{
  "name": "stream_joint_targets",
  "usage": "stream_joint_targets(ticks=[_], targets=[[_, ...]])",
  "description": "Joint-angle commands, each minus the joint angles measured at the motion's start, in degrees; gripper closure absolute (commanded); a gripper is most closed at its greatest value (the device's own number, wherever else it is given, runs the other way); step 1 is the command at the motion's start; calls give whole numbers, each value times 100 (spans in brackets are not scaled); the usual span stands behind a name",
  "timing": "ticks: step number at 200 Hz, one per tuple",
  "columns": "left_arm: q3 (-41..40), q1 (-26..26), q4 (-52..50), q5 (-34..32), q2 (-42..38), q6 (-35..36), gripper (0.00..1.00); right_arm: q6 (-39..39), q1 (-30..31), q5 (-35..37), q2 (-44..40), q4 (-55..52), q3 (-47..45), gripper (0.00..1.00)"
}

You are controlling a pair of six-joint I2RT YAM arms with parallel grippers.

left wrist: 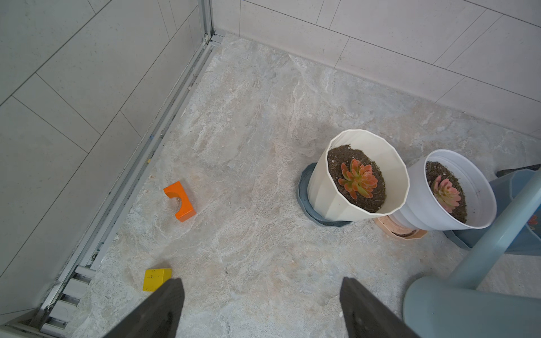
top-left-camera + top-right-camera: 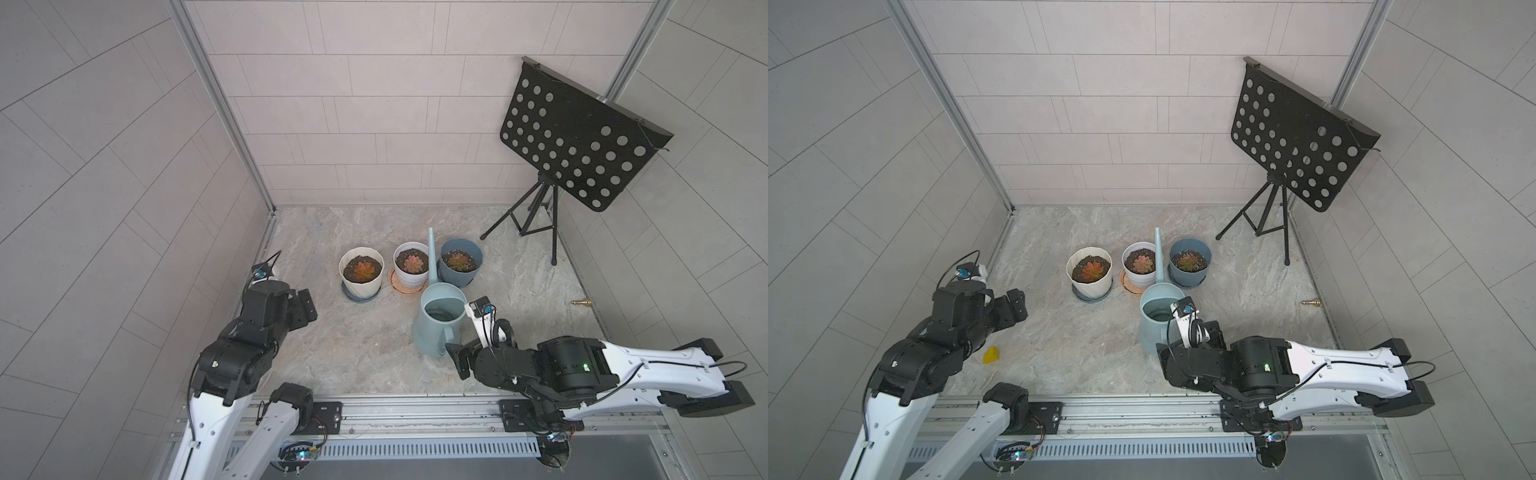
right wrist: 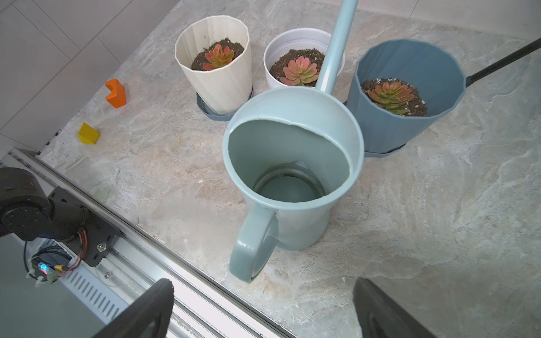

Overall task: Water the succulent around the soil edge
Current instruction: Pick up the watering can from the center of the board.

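- Three succulents (image 2: 412, 262) sit potted in a row; the can (image 2: 442, 322), water inside, stands just before them, spout (image 2: 432, 257) between the white pot (image 2: 409, 277) and blue pot (image 2: 457, 277).
- Right gripper (image 3: 263, 288) hovers just short of the handle (image 3: 251, 243), jaws spread, empty.
- Left gripper (image 1: 262, 282) is spread too, holding nothing.
- Looks like the reach for the can; next, close on the handle and lift it level.

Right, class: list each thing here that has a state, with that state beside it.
watering can: upright, water inside, unheld
left gripper: open, empty
right gripper: open, empty, near the can
cream pot: upright, planted
white pot: upright, planted
blue pot: upright, planted
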Motion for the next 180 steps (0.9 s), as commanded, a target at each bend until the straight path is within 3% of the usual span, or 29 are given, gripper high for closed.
stream_joint_targets(ticks=[1,65,108,145,180], targets=[[-94,-27,-75,-39,38,-48,9,680,198,495,185,-54,-67,0],[-247,-26,57,-69,51,-79,9,1557,260,651,791,493,-538,0],[-327,-22,145,-99,86,-79,9,1593,156,903,1102,488,-514,2],[-380,-27,217,-147,127,-44,9,1360,-182,617,1343,717,-579,12],[-394,-22,260,-208,189,9,9,1089,-469,515,1366,837,-718,33]])
